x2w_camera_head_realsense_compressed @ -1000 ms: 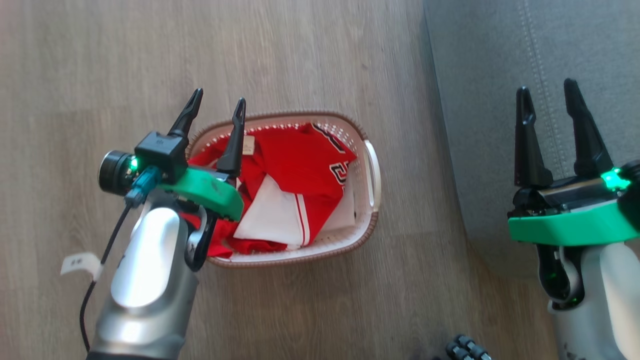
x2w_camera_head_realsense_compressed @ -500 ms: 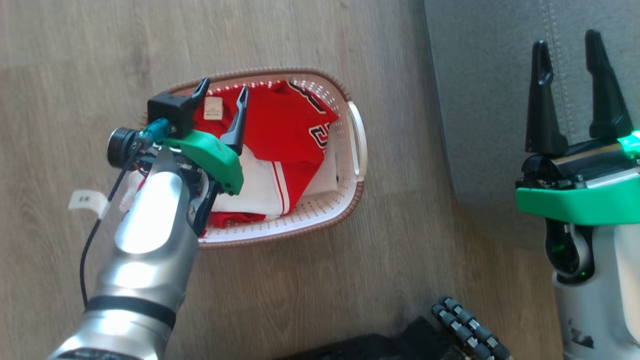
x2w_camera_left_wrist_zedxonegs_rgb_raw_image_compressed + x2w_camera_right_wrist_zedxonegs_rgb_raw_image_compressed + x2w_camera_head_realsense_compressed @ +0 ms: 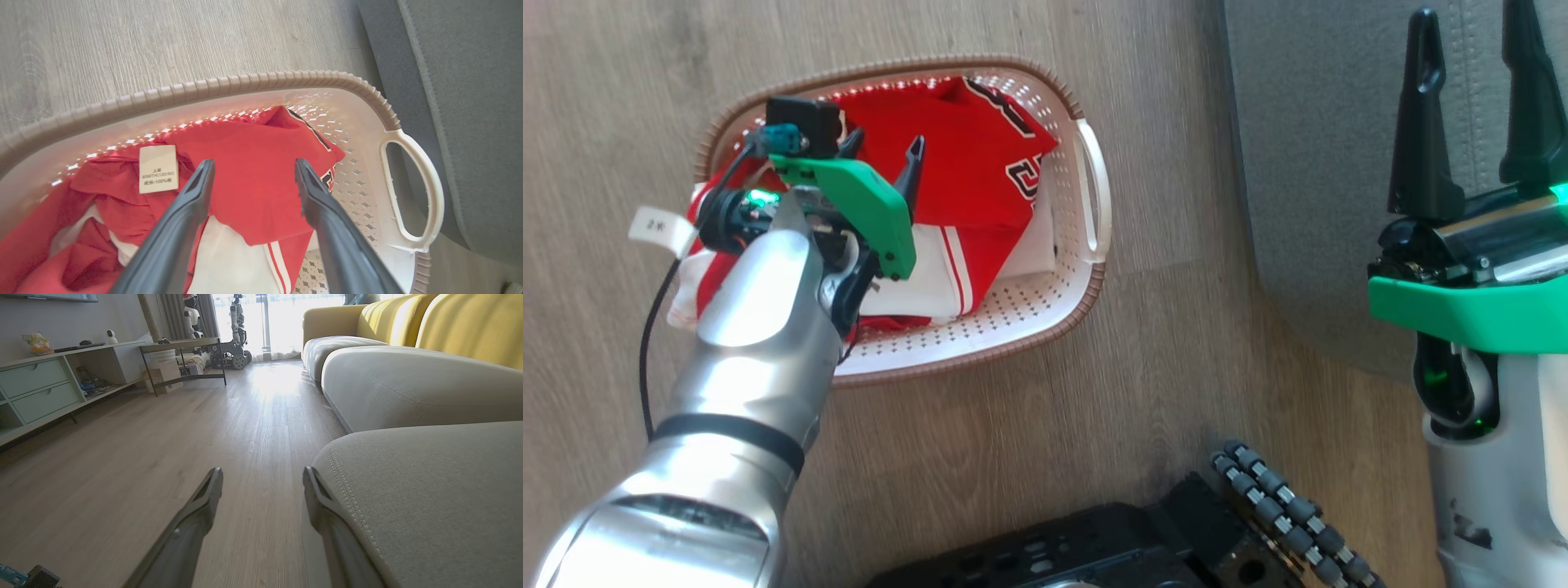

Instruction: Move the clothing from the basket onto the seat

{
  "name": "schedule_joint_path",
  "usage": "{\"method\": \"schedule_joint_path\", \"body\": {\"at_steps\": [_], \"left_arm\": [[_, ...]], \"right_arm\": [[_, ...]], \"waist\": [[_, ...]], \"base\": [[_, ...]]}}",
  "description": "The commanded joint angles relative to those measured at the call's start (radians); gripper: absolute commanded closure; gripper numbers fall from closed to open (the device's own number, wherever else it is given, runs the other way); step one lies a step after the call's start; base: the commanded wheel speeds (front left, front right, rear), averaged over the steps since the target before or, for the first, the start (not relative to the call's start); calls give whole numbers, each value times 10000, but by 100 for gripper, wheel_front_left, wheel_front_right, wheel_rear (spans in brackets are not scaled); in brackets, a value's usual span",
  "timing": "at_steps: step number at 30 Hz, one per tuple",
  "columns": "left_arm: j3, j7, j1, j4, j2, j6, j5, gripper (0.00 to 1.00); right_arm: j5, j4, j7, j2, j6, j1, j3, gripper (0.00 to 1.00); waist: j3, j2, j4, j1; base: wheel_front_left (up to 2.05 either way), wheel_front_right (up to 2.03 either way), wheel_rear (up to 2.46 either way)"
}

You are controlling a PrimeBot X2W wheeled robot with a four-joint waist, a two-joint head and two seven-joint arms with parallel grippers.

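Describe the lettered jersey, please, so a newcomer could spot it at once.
Beside the grey seat, a cream basket with a brown rim stands on the wooden floor. The lettered jersey lies on top inside. Unlike the white striped panel beside it, it is red with black-and-white lettering toward the seat.

**Tally of what is on site**

Basket point(image 3: 1029, 318): one, cream with a brown rim; one side handle point(image 3: 438, 196) visible.
Clothing point(image 3: 964, 139): one red-and-white heap; the garments in it cannot be separated for a count.
Care label point(image 3: 158, 168): one, white, on the red cloth.
Paper tag point(image 3: 658, 229): one, white.
Grippers: two, the left gripper point(image 3: 254, 163) and the right gripper point(image 3: 262, 470), each with two dark fingers point(image 3: 184, 212).
Grey seat cushions: three in a row, the seat point(image 3: 429, 498) nearest, then a second cushion point(image 3: 408, 384) and a third cushion point(image 3: 339, 345).
Yellow back cushions point(image 3: 470, 326): at least two.
Drawers point(image 3: 34, 377): two, pale green.
Roller wheel point(image 3: 1282, 506): one.
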Motion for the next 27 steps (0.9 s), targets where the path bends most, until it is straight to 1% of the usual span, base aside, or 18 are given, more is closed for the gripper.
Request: {"method": "schedule_joint_path", "body": {"at_steps": [1, 5, 9, 12, 21, 27], "left_arm": [[25, 98, -193, 41, 163, 4, -196, 0], [-245, 437, -585, 515, 163, 127, -478, 0], [-338, 547, -953, 987, 163, 263, -644, 0], [-349, 494, -1213, 1333, 230, 394, -638, 0], [-470, 764, -1812, 1785, 487, 525, -594, 0], [-699, 1225, -1925, 1956, 594, 960, -427, 0]], "right_arm": [[54, -402, -65, 92, 73, 22, 206, 0], [80, -471, -65, 174, 73, -139, 288, 0], [168, -484, -65, 249, 73, -346, 410, 0], [216, -537, -65, 299, 73, -467, 454, 0], [340, -624, -65, 370, 73, -670, 634, 0], [411, -659, -65, 379, 73, -664, 701, 0]], "waist": [[286, -1, -130, -1], [589, -1, -288, -1], [906, -1, -540, -1], [1109, -1, -720, -1], [1630, -1, -1081, -1], [1744, -1, -1187, -1]], "base": [[0, 0, 0], [0, 0, 0], [0, 0, 0], [0, 0, 0], [0, 0, 0], [0, 0, 0]]}}
